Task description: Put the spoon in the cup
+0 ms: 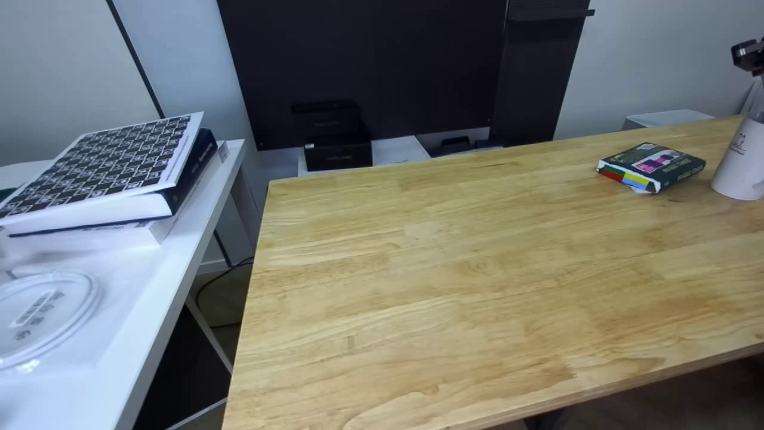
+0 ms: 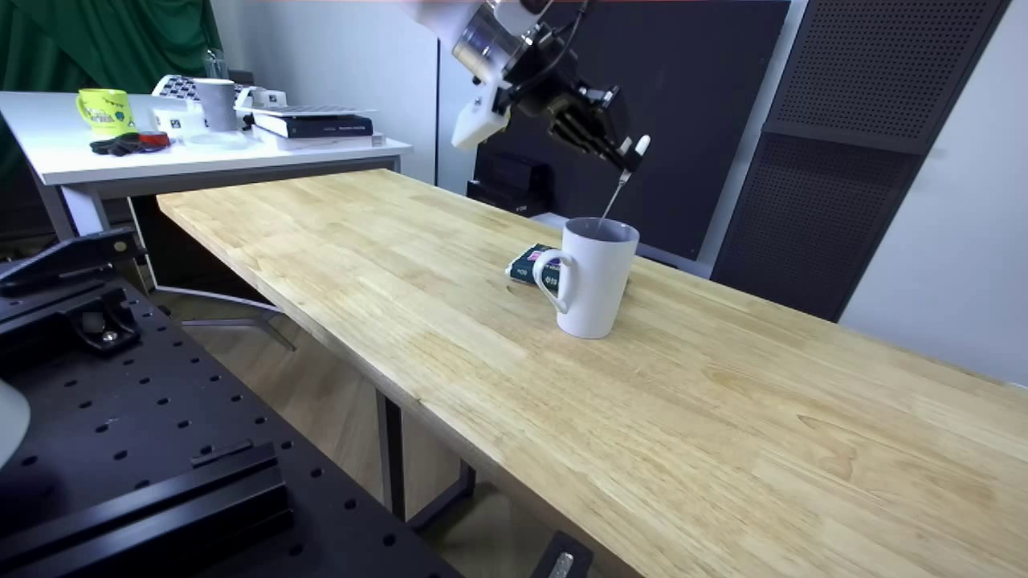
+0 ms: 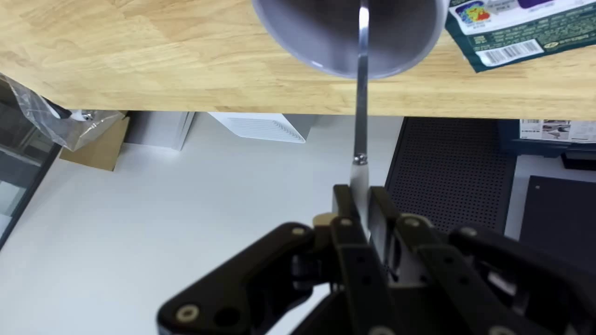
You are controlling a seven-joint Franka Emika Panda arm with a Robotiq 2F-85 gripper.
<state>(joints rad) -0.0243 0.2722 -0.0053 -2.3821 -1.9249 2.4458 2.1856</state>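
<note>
Wrist view: my jaws are pinching the white handle of the spoon (image 3: 362, 111), and its thin metal stem runs out from between them. In an exterior view I see it slanting down through the mouth of the white cup (image 2: 598, 281), with the handle's end poking out past the jaws. The spoon's lower end is hidden inside, so I can't tell whether it touches the bottom. The cup stands upright on my wooden desk (image 2: 723, 401). Just beside it lies a flat green box (image 1: 650, 167), with bright colours along one side. Well apart, on a white desk (image 1: 152, 298), I can make out stacked books (image 1: 116, 167), and in an exterior view a yellow mug (image 2: 108, 111) sits there too.
</note>
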